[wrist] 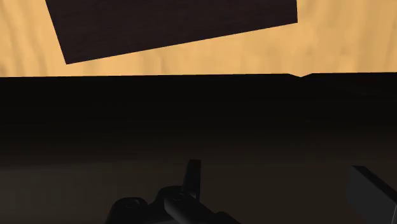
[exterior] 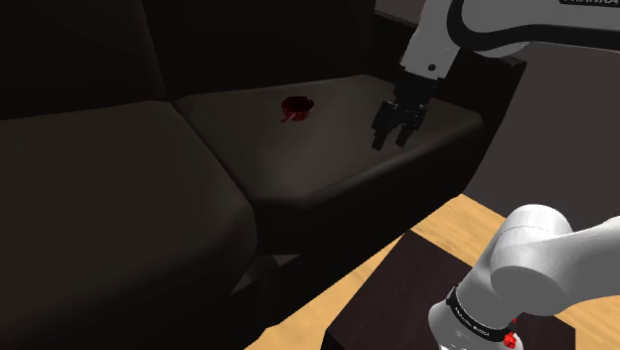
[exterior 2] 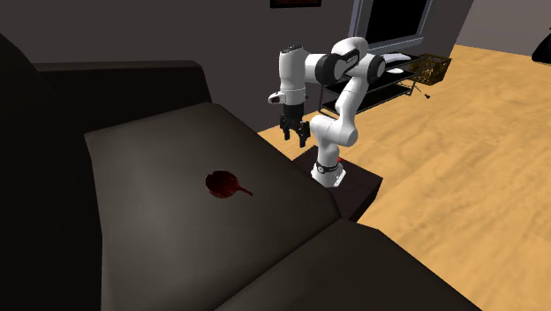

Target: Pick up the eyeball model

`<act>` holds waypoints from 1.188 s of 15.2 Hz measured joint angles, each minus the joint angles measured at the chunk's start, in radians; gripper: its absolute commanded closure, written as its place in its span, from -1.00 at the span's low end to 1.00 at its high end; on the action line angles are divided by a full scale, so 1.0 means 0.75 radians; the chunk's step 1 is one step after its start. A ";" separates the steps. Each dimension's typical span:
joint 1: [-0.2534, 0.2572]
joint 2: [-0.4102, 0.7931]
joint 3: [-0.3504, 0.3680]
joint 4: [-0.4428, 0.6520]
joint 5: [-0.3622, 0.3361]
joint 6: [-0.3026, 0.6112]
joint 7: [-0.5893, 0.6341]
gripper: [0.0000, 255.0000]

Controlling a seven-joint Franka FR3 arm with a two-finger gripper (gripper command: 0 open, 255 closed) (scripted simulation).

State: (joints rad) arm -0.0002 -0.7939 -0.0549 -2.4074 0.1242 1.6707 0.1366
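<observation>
Eyeball model (exterior: pixel 296 106) rests on sofa cushion (exterior: pixel 348 149), apart from the wide-spread tool (exterior: pixel 390 143).

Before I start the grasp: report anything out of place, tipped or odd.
The dark red eyeball model lies loose on the sofa cushion, an unusual spot, with a thin stem sticking out sideways. Nothing looks spilled or broken.

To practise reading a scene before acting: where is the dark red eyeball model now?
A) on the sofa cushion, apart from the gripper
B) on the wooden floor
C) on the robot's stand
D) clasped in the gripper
A: the eyeball model lies on the sofa cushion, with the open gripper hovering apart from it.
</observation>
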 measured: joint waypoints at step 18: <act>-0.122 0.776 0.261 0.639 0.041 0.233 0.827 -1.00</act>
State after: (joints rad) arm -0.0918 -0.2120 0.1411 -1.9281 0.1549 1.8457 0.7571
